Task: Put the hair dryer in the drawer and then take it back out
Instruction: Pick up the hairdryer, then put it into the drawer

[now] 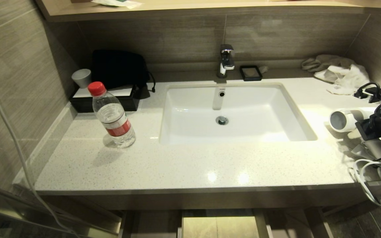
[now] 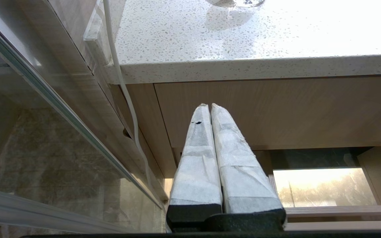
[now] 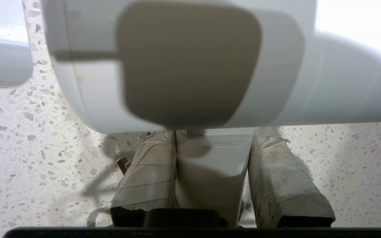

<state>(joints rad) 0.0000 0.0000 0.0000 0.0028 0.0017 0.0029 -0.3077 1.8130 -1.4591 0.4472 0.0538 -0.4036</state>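
The white hair dryer is at the right end of the counter, its round barrel pointing toward the sink. Its white cord is bundled loosely nearer the front edge. My right gripper comes in from the right. In the right wrist view the right gripper is shut on the dryer's handle, one taped finger pressed against each side, with the barrel just beyond. Below the counter front, the light-wood drawer stands pulled out. My left gripper is shut and parked under the counter edge.
A white sink with a chrome tap fills the counter's middle. A red-capped water bottle stands left of it, near a black tray, a grey cup and a black bag. Cloths lie at the back right.
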